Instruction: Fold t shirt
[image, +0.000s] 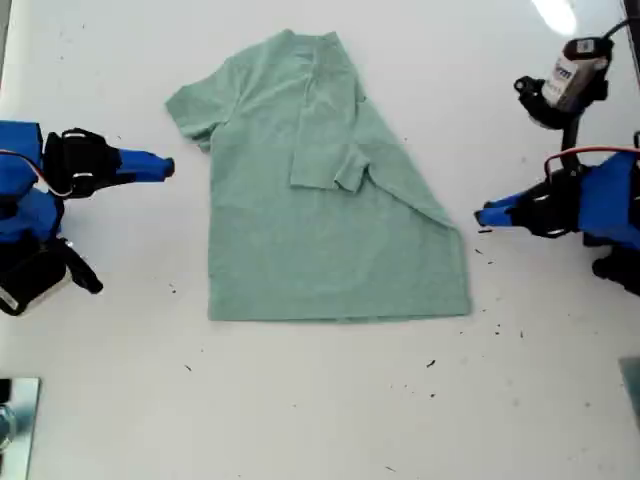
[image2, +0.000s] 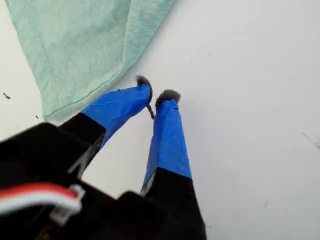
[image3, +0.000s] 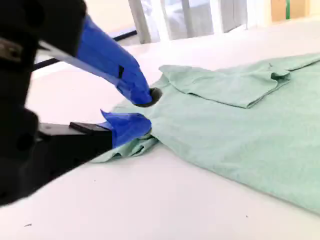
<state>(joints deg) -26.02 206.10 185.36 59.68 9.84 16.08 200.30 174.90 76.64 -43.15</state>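
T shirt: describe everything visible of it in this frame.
The t shirt is pale sage-green, plain soft cloth, lying flat on the white table, collar toward the exterior view's top. The sleeve on that view's right is folded in over the chest; the other lies spread. The hem is straight. Nothing grips it: my second gripper is shut by the spread sleeve, my first gripper sits off the hem corner.
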